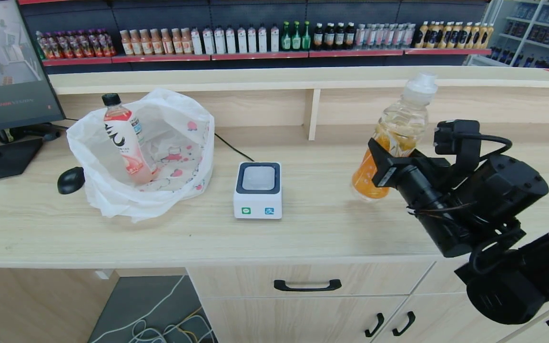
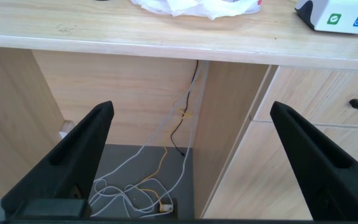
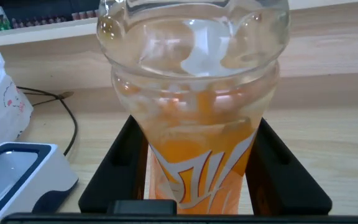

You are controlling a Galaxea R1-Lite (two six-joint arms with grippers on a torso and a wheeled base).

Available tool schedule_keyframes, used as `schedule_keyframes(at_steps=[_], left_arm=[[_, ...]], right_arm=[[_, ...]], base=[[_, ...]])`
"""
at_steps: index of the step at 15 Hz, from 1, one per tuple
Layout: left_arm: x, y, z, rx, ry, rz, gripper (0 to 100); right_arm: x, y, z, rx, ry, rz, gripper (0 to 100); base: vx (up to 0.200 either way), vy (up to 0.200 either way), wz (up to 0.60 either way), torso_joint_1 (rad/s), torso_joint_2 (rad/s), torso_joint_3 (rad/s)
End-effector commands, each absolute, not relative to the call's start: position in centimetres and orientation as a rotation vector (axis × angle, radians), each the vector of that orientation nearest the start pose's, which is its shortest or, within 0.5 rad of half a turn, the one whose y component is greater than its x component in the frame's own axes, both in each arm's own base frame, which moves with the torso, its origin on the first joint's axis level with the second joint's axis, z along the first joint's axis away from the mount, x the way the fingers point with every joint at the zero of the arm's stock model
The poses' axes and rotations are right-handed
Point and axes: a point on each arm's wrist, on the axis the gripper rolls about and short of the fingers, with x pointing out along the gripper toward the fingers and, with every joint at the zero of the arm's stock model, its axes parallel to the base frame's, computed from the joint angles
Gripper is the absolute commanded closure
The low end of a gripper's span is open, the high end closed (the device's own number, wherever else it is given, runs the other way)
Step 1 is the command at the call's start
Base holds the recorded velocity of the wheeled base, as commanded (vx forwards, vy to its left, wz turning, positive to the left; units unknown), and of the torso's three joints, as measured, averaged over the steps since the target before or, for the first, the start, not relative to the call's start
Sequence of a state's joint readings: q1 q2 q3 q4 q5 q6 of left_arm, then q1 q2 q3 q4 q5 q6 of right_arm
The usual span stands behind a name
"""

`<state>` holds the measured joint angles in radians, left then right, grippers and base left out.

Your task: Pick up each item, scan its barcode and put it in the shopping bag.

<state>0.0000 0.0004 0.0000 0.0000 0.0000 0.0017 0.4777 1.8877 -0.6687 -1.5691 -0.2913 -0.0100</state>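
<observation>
The left gripper (image 2: 194, 162) hangs low at the near left, in front of the counter (image 1: 327, 228), its black fingers spread wide with nothing between them and loose cables (image 2: 148, 180) on the floor beyond. On the counter, right of a black mouse (image 1: 70, 180), the shopping bag (image 1: 193, 114) slumps open. It is thin, crinkled white plastic with small pink prints, and a pink bottle (image 1: 124, 138) with a black cap leans inside it, so one item looks done. Right of the bag and apart from it sits the scanner (image 1: 258, 189), a small white box with rounded corners and a dark-framed grey window facing up. Further right, the orange bottle (image 1: 396, 138) is pinched around its lower half by the right gripper (image 1: 377, 164), both fingers pressed against its sides. The bottle tilts with its white cap toward the far right and seems just clear of the counter top (I cannot be sure of the gap). The step in hand, as I judge it, is the carry to the scan. The next move calls for bringing the bottle left over the scanner's window and turning the barcode toward the glass; which side carries the code cannot be told. The bottle is clear, ribbed plastic with a bulging shoulder and an orange label wrapping its lower part. It is smooth and round, so it may twist in the grip. The counter is pale, matte wood grain.
</observation>
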Motion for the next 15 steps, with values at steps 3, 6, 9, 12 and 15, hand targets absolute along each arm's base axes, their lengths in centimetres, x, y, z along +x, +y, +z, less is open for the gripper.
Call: schedule_keyframes(at_steps=[3, 6, 9, 12, 15], left_arm=[[-2.3, 0.0, 7.5, 0.002, 0.000, 0.000, 0], [-2.3, 0.0, 7.5, 0.002, 0.000, 0.000, 0], [-2.3, 0.0, 7.5, 0.002, 0.000, 0.000, 0], [-2.3, 0.0, 7.5, 0.002, 0.000, 0.000, 0], [-2.3, 0.0, 7.5, 0.002, 0.000, 0.000, 0]], right_arm=[[24.0, 15.1, 20.0, 0.153, -0.352, 0.287, 100], [20.9, 15.6, 20.2, 0.165, -0.343, 0.369, 100], [18.7, 14.8, 19.8, 0.157, -0.321, 0.398, 100], [17.5, 14.5, 19.6, 0.153, -0.311, 0.427, 100], [16.4, 14.2, 18.9, 0.090, -0.291, 0.442, 100]], base=[[0.000, 0.000, 0.00, 0.000, 0.00, 0.000], [0.000, 0.000, 0.00, 0.000, 0.00, 0.000], [0.000, 0.000, 0.00, 0.000, 0.00, 0.000], [0.000, 0.000, 0.00, 0.000, 0.00, 0.000], [0.000, 0.000, 0.00, 0.000, 0.00, 0.000]])
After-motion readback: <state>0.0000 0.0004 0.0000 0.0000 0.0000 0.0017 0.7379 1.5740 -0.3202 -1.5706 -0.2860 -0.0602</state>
